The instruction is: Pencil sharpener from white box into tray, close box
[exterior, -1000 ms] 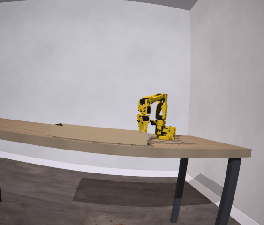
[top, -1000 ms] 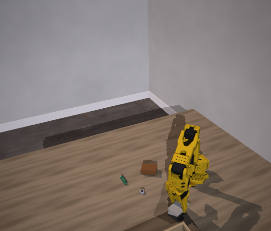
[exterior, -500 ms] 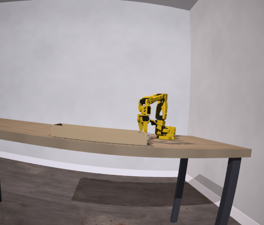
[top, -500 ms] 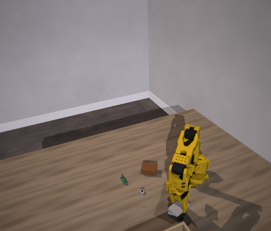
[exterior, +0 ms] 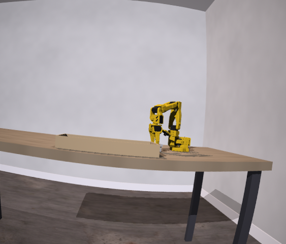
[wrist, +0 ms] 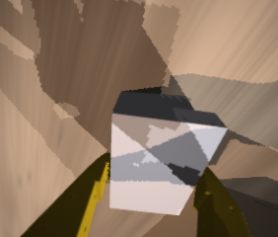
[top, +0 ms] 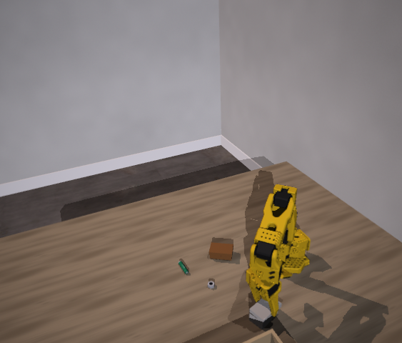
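My gripper (top: 266,307) (exterior: 155,142) (wrist: 153,170) points down with its jaws partly closed around a white box part that looks like the lid (top: 260,311) (wrist: 139,195). The lid looks tilted in the top view. Dark, shaded sides of what looks like the white base (wrist: 151,103) show just below the lid. How well the two parts fit together cannot be told. The light wooden tray (top: 259,335) (exterior: 106,146) stands beside them, its inside mostly hidden. I cannot make out the pencil sharpener inside the box or tray.
A brown block (top: 220,251), a green cylinder (top: 183,266) and a small white ring-like object (top: 210,284) lie on the wooden table (top: 119,276) (exterior: 216,165), to the left of the arm in the top view. The tray's long wall runs near the table's front edge in the exterior view.
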